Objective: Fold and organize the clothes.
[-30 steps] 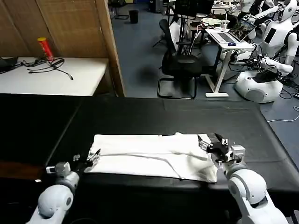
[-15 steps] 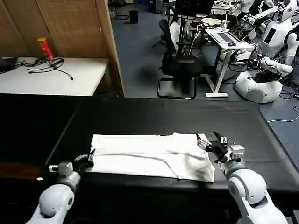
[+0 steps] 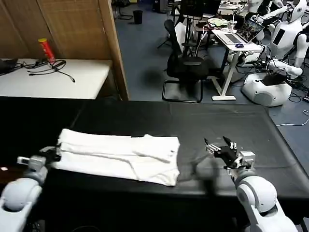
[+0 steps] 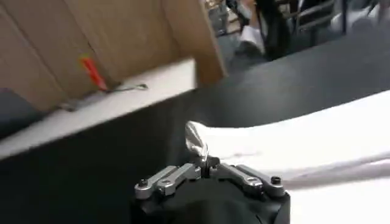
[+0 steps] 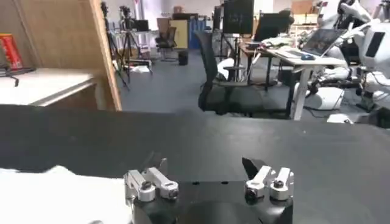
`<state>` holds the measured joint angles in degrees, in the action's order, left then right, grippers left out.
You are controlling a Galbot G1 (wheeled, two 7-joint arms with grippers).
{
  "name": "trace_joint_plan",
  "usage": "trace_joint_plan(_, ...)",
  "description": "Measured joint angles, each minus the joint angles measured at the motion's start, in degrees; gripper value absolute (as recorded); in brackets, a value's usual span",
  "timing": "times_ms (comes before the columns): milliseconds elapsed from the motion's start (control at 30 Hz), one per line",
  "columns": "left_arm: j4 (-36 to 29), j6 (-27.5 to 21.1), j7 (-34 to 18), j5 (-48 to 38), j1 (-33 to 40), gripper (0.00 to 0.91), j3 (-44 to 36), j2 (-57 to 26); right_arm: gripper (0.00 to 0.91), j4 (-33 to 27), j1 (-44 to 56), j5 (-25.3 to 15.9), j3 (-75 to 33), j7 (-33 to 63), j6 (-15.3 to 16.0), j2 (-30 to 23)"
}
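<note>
Behind our black bench (image 3: 145, 116) a busy lab is spreading out, with an office chair (image 3: 186, 65), a white side table (image 3: 58, 79) carrying cables and a red can (image 3: 47, 50), a wooden partition (image 3: 72, 29), and other white robots (image 3: 285, 34) parked by a laptop desk (image 3: 236, 41).

We are working on the white T-shirt (image 3: 118, 154), which is lying flat as a long folded band on the left half of the bench, one short end well in from the bench's left edge and the other ending near the middle. Our left gripper (image 3: 48, 155) is at that left end, and in the left wrist view its jaws (image 4: 204, 167) are pressed together, pinching a raised corner of the cloth; we judge this hold is dragging the band to the left across the bench. Our right gripper (image 3: 221, 149) is hovering over bare bench well apart from the shirt's right end, with its jaws spread and holding nothing, as the right wrist view (image 5: 207, 173) is showing.

We judge the fold is only partly done: the band is wanting another fold across its length. Nothing is lying on the bench between the right gripper and the cloth, so the way back to the free end is looking clear. The lettering and logo are not visible to us from here.
</note>
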<state>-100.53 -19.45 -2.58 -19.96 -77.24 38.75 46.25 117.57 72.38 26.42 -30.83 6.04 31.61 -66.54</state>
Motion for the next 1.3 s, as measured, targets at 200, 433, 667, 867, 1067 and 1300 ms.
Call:
trace_joint_plan(200, -4.5, -2.4, -2.0, -0.2, -0.7, 0.000, -2.3, 2.6, 0.878, 0.6, 1.0, -1.6, -0.5, 0.1, -0.1, -1.0)
trace_joint_plan(433, -13.1, -4.9, -4.2, -0.9, 0.7, 0.000, -9.3, 9.5, 0.878, 1.3, 3.0, -2.7, -1.9, 0.0, -0.6, -2.2)
trace_joint_plan(667, -18.0, -8.6, -6.6, -11.0, 4.3, 0.000, -17.7, 14.9, 0.878, 1.3, 4.7, -4.0, -3.6, -0.2, -0.9, -3.2)
trace_joint_plan(867, -19.4, -9.7, -7.4, -18.4, 7.2, 0.000, -23.5, 19.3, 0.878, 1.1, 5.4, -4.8, -4.1, -0.3, -1.1, -3.6)
trace_joint_plan(1067, -19.1, -9.5, -7.2, -19.9, 8.6, 0.000, -26.4, 22.9, 0.878, 1.1, 5.7, -5.4, -3.8, -0.5, -1.2, -4.2)
trace_joint_plan(1300, -19.6, -10.0, -7.1, -21.3, 7.8, 0.000, -28.0, 25.4, 0.878, 0.8, 5.4, -5.5, -3.3, -0.5, -1.2, -4.2)
